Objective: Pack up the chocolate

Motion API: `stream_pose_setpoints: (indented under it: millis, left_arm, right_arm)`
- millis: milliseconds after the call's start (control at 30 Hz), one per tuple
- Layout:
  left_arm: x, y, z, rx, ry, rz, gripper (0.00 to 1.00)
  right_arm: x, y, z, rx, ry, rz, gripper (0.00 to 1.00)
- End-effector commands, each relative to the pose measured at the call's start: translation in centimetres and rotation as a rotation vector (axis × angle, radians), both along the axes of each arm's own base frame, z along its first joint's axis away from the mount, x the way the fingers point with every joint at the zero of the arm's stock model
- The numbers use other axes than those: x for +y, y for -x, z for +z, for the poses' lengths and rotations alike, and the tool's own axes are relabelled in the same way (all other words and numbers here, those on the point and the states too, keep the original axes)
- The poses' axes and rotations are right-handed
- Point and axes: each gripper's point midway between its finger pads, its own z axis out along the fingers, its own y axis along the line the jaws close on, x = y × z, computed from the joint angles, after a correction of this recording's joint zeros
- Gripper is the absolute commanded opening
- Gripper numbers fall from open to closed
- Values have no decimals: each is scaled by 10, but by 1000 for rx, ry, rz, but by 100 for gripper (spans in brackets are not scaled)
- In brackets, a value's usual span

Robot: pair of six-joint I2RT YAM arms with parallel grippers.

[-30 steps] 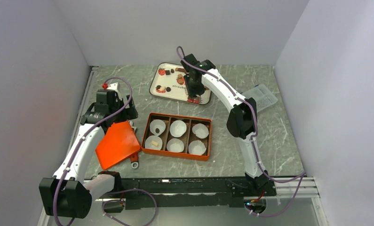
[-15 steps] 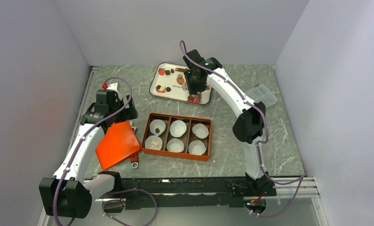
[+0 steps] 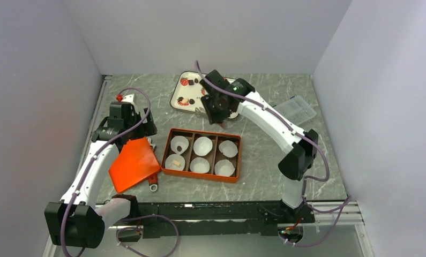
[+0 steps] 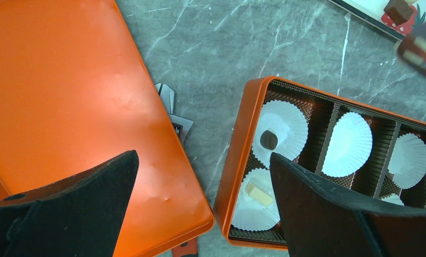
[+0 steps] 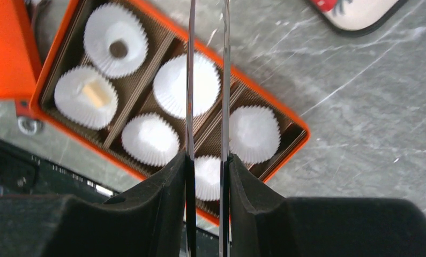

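Top external view has the right jaws hanging over the strip of bare tabletop (image 3: 253, 160) between the white tray (image 3: 188, 91) and the far edge of the orange box (image 4: 241, 155), close to both edges. On the right wrist cam they're set narrow. The long thin fingers (image 5: 191, 80) run out the top of the frame, so I can't tell if they're pinching anything. Left wrist cam catches a blurry brown bit (image 4: 419, 48) at its top right edge, too smeared to call.

Left jaws are spread wide with nothing in them. They're up over the spot where the orange lid (image 4: 66, 96) lies just beside the box's left edge, with a thin wedge of tabletop between the two. A metal tool (image 3: 153, 186) pokes out from under the lid's edge there.

The box holds six paper cups (image 5: 170, 85). One dark chocolate (image 5: 118, 49) sits in the far-left one and one tan chocolate (image 5: 96, 95) in the near-left one, while the other four show only white. More brown chocolate (image 4: 398, 9) is on the tray. A clear plastic tub (image 3: 298, 110) sits toward the far right edge, well apart from the box.
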Motion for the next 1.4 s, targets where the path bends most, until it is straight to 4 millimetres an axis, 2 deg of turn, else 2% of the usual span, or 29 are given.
stream_pose_setpoints:
  millis: [0,233,433,667,733,1100,1233,1367]
  left_arm:
    - [0,-6,7,-36,6,5,99]
    - [0,-6,8,-38,7,4,99]
    - [1,-6,8,-38,6,6,99]
    - [1,-6,7,-36,2,8,99]
    - [1,-6,7,-35,2,7,99]
    - [1,-6,5,-28,1,7,99]
    - [2,-6,4,-25,0,9,99]
    - [2,-6,4,-24,-1,8,99]
  right_arm:
    - [3,39,14,-3,-14,63,30]
    - [-1,80,-4,52,30,111,29]
    - [3,96,-21,95,22,130,29]
    - [5,96,-36,113,51,129,30]
    - [5,95,-39,115,56,130,33]
    - [6,95,-42,118,65,140,42]
    - [6,92,-36,103,59,137,42]
    - [5,89,-14,65,42,135,42]
